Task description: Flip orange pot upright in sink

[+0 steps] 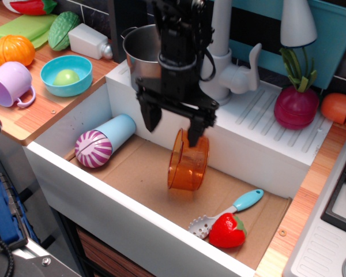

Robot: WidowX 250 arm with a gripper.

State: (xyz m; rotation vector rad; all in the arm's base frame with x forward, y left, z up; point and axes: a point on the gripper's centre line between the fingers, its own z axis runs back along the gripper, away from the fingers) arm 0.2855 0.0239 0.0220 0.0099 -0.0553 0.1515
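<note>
Gripper (pixel 172 122) open, jaws spread wide, right finger (pixel 194 133) touching top rim of orange pot (pixel 188 161). Orange pot lying on its side mid-floor of sink (pixel 69 173), opening facing left. Strawberry (pixel 226 230) and slotted spoon (pixel 228 212) near front right corner.

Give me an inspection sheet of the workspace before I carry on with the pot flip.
Surface: sink, white walls, brown floor.
Job's things: orange pot on its side in the sink, not upright.
Clutter: purple-striped toy with blue cylinder, slotted spoon and strawberry in the sink; steel pot behind it.
Gripper: gripper open, above the pot, one finger at its rim.
Cables: black cable on the arm.
Surroundings: faucet, draining board, counter toys at left, stove at right.
</note>
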